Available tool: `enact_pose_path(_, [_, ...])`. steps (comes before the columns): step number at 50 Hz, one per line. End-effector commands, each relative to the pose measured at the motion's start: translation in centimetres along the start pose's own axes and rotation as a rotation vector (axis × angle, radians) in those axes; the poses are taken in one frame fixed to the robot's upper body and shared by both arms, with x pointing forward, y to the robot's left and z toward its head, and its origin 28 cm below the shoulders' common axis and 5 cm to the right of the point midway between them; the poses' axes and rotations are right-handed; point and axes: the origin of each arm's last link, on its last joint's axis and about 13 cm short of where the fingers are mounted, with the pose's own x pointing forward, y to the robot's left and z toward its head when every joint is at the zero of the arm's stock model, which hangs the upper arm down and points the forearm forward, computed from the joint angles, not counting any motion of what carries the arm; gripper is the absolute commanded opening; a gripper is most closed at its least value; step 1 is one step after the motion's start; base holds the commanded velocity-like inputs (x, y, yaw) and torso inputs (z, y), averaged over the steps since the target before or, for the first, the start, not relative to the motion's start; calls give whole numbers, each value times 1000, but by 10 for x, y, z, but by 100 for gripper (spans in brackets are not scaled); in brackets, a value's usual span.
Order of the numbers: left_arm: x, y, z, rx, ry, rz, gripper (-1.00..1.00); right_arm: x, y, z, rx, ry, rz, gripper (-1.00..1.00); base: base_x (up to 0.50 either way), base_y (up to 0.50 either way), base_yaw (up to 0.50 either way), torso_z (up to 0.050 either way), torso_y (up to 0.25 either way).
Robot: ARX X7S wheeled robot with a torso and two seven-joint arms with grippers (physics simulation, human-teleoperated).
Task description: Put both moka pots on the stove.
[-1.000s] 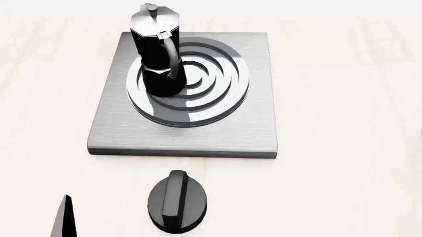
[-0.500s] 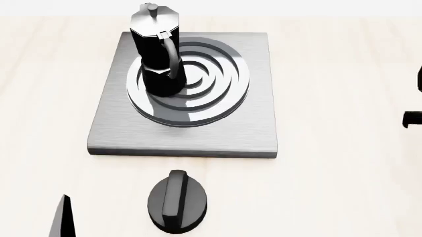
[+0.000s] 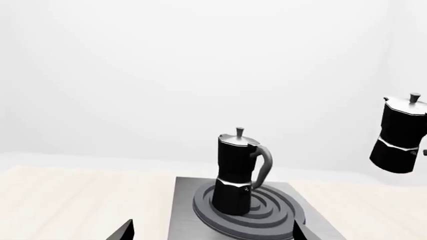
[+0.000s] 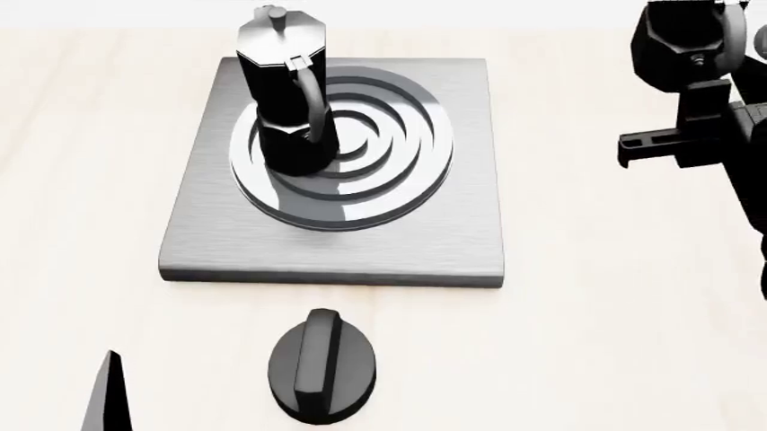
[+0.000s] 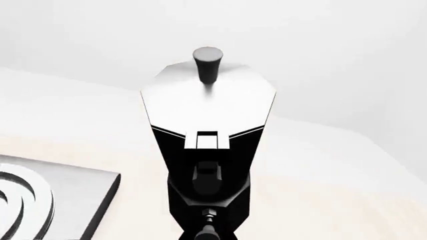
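Note:
One moka pot (image 4: 286, 99) stands upright on the left part of the stove's (image 4: 468, 233) round burner; it also shows in the left wrist view (image 3: 237, 175). My right gripper (image 4: 710, 67) is shut on the handle of the second moka pot (image 4: 674, 40) and holds it in the air to the right of the stove. That pot fills the right wrist view (image 5: 208, 125) and shows at the edge of the left wrist view (image 3: 400, 135). My left gripper (image 3: 212, 232) is open and empty, low in front of the stove; only one fingertip (image 4: 108, 395) shows in the head view.
A squat round black dial knob (image 4: 321, 366) lies on the light wooden table (image 4: 599, 341) just in front of the stove. A corner of the stove slab (image 5: 60, 200) shows in the right wrist view, below and beside the held pot.
My right arm has come into the head view from the right edge, carrying the second moka pot leftward toward the stove. The pot on the burner has not moved.

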Motion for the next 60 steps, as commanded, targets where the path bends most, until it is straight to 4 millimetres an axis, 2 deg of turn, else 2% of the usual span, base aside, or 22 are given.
enact_pose_path(1, [0, 0, 2, -2, -4, 3, 100, 15, 19, 26, -15, -71, 117, -100, 0, 0, 0, 0, 0])
enact_pose_path(13, [0, 1, 3, -4, -7, 6, 100, 25, 33, 32, 17, -79, 285, -100, 0, 0, 0, 0, 2])
enact_pose_path(19, [0, 2, 2, -4, -8, 6, 100, 34, 30, 28, 50, -60, 301, -100, 0, 0, 0, 0, 2])
enact_pose_path(35, [-1, 1, 2, -3, -7, 4, 100, 34, 26, 27, 96, -1, 395, -100, 0, 0, 0, 0, 1])
enact_pose_path(39, [0, 1, 0, -3, -6, 3, 100, 43, 25, 27, 105, 28, 411, -100, 0, 0, 0, 0, 3])
enact_pose_path(53, [0, 2, 1, -2, -8, 5, 100, 56, 45, 47, 59, 42, 448, -100, 0, 0, 0, 0, 1])
enact_pose_path(60, [0, 2, 2, -1, -10, 8, 100, 64, 56, 47, 39, 41, 471, -100, 0, 0, 0, 0, 1])
